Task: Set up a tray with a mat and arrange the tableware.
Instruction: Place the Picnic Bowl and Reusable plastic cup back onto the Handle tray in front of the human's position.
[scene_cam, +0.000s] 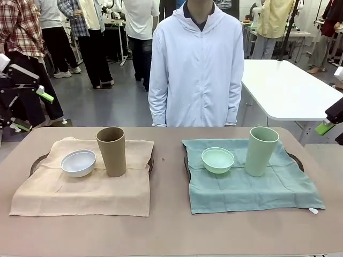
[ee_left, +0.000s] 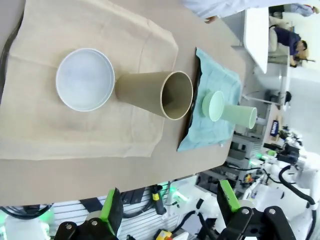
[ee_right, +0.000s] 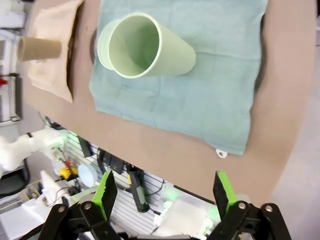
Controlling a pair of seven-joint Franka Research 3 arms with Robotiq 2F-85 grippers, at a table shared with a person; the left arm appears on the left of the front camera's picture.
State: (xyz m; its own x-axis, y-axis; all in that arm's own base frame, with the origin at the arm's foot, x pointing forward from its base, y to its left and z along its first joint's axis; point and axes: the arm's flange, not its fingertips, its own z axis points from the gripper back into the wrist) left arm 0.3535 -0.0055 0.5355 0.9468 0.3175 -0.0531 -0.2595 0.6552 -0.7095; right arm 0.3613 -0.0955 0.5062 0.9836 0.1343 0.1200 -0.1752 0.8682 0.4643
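Note:
Two dark trays stand side by side on the brown table, each draped with a mat. The left tray (scene_cam: 36, 161) carries a beige mat (scene_cam: 80, 187), a white bowl (scene_cam: 78, 163) and an upright tan cup (scene_cam: 111, 151). On the right tray (scene_cam: 296, 159) lie a teal mat (scene_cam: 252, 184), a mint bowl (scene_cam: 217, 159) and an upright mint cup (scene_cam: 261, 151). My left gripper (scene_cam: 33, 111) hovers off the table's far left, open and empty (ee_left: 170, 205), looking at the white bowl (ee_left: 85, 79) and tan cup (ee_left: 155, 93). My right gripper (scene_cam: 325, 127) hangs at the far right, open and empty (ee_right: 164, 192), to the right of the mint cup (ee_right: 145, 46).
A person in a white hooded jacket (scene_cam: 196, 69) stands at the table's far side, arms hanging down. A bare strip of brown table (scene_cam: 167, 176) separates the two trays. A white table (scene_cam: 289, 88) stands behind on the right, and other people stand farther back.

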